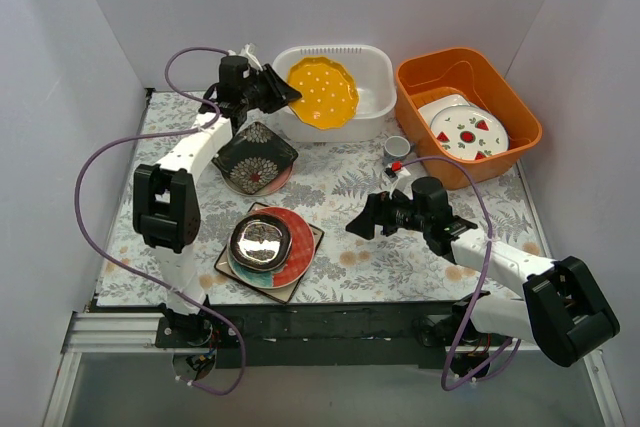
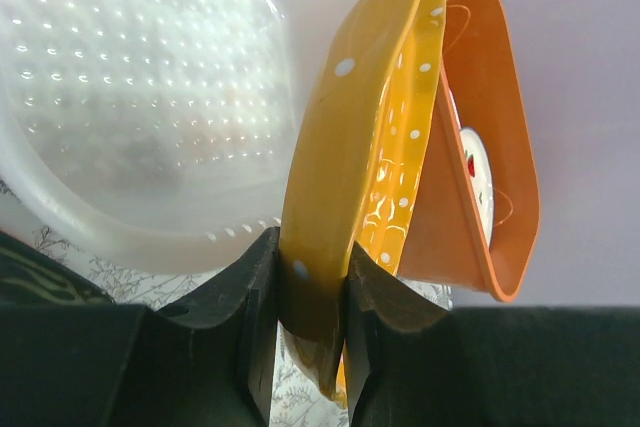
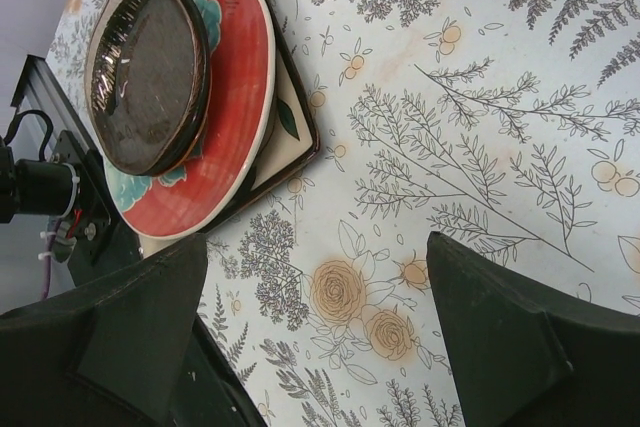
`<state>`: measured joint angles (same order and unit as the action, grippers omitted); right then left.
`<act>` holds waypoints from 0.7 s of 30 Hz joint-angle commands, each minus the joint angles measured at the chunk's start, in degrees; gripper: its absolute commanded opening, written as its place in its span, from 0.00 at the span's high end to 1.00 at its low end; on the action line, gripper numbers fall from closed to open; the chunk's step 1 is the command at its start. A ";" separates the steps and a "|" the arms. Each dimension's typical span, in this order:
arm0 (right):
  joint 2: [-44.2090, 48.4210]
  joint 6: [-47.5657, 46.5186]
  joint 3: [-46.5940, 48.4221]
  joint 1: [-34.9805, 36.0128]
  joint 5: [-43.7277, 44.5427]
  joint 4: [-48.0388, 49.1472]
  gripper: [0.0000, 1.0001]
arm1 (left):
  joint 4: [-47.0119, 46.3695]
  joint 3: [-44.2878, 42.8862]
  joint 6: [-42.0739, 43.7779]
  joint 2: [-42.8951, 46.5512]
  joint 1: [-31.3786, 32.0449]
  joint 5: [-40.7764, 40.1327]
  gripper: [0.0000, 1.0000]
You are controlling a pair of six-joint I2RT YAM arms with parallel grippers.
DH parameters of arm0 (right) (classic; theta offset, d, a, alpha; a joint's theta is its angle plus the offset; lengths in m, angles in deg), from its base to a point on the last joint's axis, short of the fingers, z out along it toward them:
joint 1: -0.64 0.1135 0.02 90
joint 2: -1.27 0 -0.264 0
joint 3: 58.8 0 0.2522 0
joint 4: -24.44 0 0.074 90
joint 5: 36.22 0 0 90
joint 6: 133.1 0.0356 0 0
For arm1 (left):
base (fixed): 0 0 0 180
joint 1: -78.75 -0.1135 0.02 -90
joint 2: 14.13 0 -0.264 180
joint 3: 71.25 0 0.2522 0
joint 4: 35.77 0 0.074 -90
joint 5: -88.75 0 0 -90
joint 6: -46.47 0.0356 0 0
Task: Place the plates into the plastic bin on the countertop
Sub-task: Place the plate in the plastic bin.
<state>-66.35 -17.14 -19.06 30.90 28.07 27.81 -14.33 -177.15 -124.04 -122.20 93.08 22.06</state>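
My left gripper (image 1: 280, 95) is shut on the rim of the yellow-orange dotted plate (image 1: 324, 92) and holds it tilted over the front edge of the white plastic bin (image 1: 340, 50). In the left wrist view the plate (image 2: 340, 147) stands on edge between the fingers of the gripper (image 2: 312, 287), with the bin (image 2: 140, 97) behind. A black flowered square plate (image 1: 255, 154) lies on a pink plate (image 1: 270, 185). A dark brown plate (image 1: 262, 241) sits on a red and teal plate (image 1: 298, 252) on a cream square plate (image 1: 308, 237). My right gripper (image 1: 358, 225) is open and empty over the countertop (image 1: 350, 187), right of that stack (image 3: 225, 117).
An orange tub (image 1: 470, 65) at the back right holds white plates with red fruit marks (image 1: 462, 129). A small white cup (image 1: 397, 146) stands in front of it. White walls close in the back and both sides.
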 commanded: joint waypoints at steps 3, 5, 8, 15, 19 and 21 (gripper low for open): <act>-0.24 -0.82 -1.01 -0.20 -2.15 3.79 0.03 | -7.33 -8.75 -4.39 -3.98 -0.26 2.53 1.00; -0.32 -0.82 -1.36 -0.29 -2.15 3.88 0.03 | -9.26 -9.72 -5.09 -6.00 -0.18 2.53 1.00; 0.20 -0.73 -2.16 -0.20 -2.06 4.23 0.03 | -13.63 -9.64 -6.32 -7.41 -0.18 2.88 1.00; 1.78 -0.12 -4.00 -0.29 -1.45 3.79 0.03 | -19.63 -10.78 -8.61 -10.57 -0.26 2.00 1.00; 3.10 -0.03 -5.41 -0.29 -0.13 2.92 0.04 | -24.81 -11.22 -9.49 -12.25 -0.26 2.00 1.00; 4.41 0.32 -6.11 -0.20 1.01 2.39 0.04 | -26.05 -12.53 -8.88 -13.13 -0.26 1.31 1.00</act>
<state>-64.71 -17.29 -24.07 30.86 27.13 29.60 -28.43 -184.23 -131.82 -136.48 93.08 23.42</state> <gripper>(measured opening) 0.959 0.239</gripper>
